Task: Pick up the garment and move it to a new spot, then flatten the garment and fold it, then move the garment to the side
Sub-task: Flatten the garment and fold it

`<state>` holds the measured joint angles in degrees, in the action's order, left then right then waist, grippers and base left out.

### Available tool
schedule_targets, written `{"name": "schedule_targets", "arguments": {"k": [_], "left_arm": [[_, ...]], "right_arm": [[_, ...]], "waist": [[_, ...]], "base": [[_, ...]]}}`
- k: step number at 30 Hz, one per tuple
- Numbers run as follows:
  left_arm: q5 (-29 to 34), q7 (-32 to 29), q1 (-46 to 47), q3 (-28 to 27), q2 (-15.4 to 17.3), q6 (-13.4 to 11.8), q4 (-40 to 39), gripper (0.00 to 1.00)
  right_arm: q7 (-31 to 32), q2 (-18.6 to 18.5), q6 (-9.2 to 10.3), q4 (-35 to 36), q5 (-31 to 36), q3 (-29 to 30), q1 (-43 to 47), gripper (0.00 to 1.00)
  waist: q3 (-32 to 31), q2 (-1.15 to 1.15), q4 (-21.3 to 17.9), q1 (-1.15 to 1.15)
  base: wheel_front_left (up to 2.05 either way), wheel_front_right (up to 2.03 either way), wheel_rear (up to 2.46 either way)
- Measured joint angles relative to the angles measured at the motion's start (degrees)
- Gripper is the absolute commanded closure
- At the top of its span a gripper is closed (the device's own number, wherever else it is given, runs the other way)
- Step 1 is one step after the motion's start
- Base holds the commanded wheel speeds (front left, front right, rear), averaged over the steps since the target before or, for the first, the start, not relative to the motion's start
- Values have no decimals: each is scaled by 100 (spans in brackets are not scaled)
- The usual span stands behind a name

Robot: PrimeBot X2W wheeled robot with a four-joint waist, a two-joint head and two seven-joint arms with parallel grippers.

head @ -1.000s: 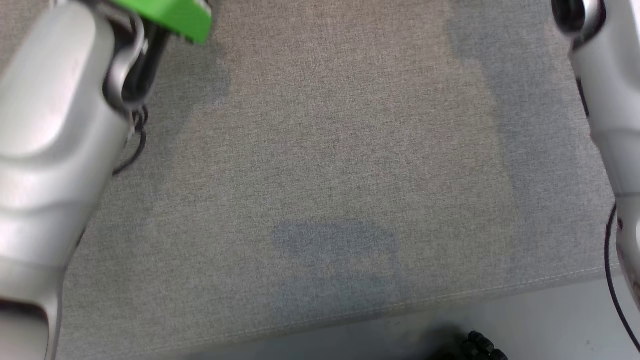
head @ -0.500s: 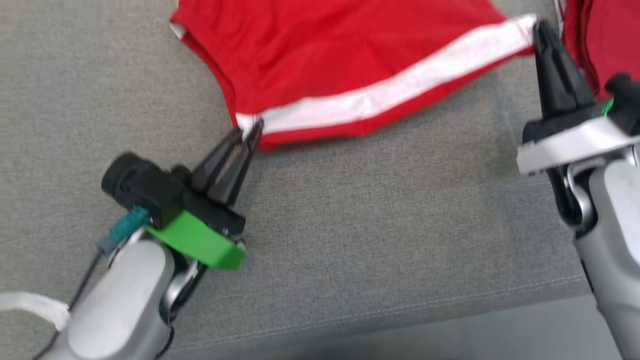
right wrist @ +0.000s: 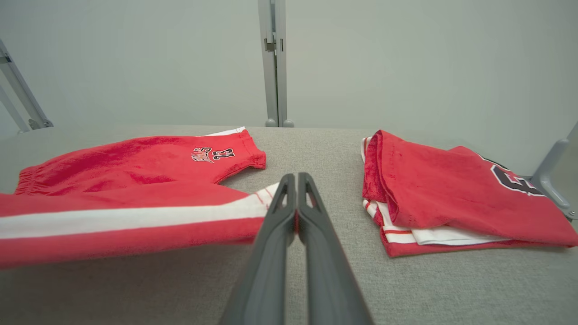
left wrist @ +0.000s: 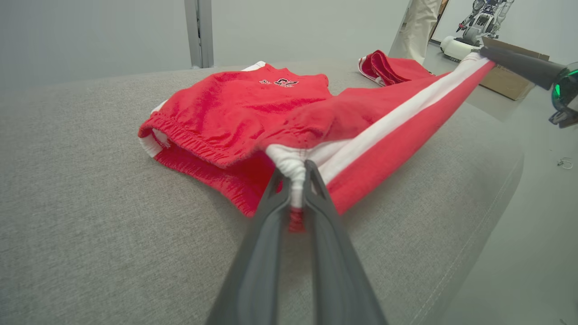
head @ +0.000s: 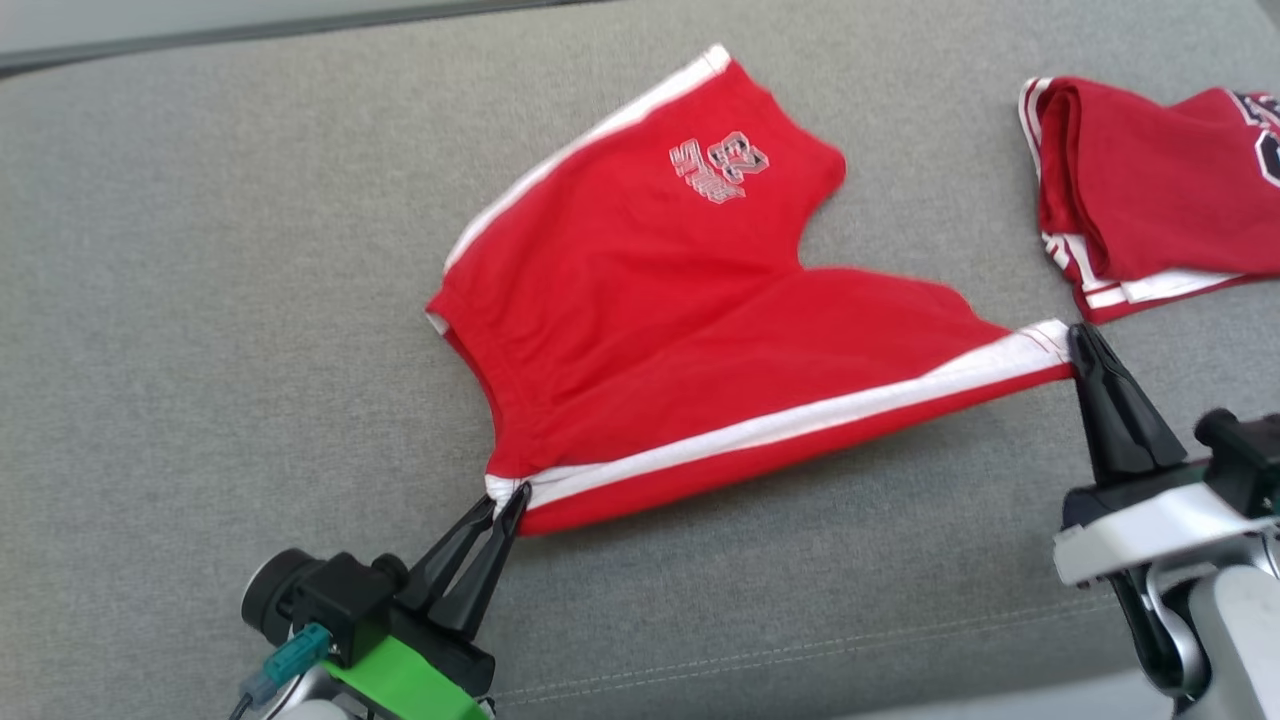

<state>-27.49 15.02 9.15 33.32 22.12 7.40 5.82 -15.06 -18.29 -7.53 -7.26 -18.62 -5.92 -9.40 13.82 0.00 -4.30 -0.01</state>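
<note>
My left gripper [head: 515, 492] is clamped on the waistband corner of the red fabric shorts with white side stripes [head: 640, 330]. My right gripper [head: 1080, 335] pinches their leg hem, the end nearest the folded red jersey [head: 1150, 190]. The shorts are stretched between the two over the grey woven cushion [head: 200, 300], just beside that jersey.

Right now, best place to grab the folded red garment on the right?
On the folded red garment, likely the rounded fold edge, approached from the shorts side. Layers join there; the near edge shows loose stacked hems that could splay.
</note>
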Motion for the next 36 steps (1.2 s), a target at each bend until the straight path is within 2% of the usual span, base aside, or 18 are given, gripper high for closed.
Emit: {"name": "schedule_targets", "arguments": {"k": [5, 9, 16, 24, 28, 36], "left_arm": [[-51, 0, -189, 90, -52, 0, -91, 100], [-377, -34, -68, 265, -187, 0, -23, 100], [-1585, -326, 800, 207, -804, -1, 192, 100], [-2657, -550, 1652, -245, -1373, -1, 913, 100], [-2980, -512, 1913, -501, -1557, -30, 1091, 100], [-3217, -622, 2352, -552, -1727, -66, 1246, 100]], "right_arm": [[0, -79, -1, 292, 67, 222, 383, 100], [0, -178, -1, 192, 218, 256, 104, 100], [276, -226, 0, -892, 557, 62, -1340, 100], [438, -272, 0, -2372, 761, -593, -3206, 100], [435, -192, 0, -3107, 861, -913, -3984, 100], [230, -119, 0, -4233, 1048, -1255, -5152, 100]], "waist": [[-295, 0, 83, 0], [-303, 0, 180, 0], [47, 0, 348, 0], [553, 0, 632, 0], [803, 0, 768, 0], [1219, 0, 1028, 1]], "base": [[0, 0, 0], [0, 0, 0], [0, 0, 0], [0, 0, 0], [0, 0, 0], [0, 0, 0]]}}
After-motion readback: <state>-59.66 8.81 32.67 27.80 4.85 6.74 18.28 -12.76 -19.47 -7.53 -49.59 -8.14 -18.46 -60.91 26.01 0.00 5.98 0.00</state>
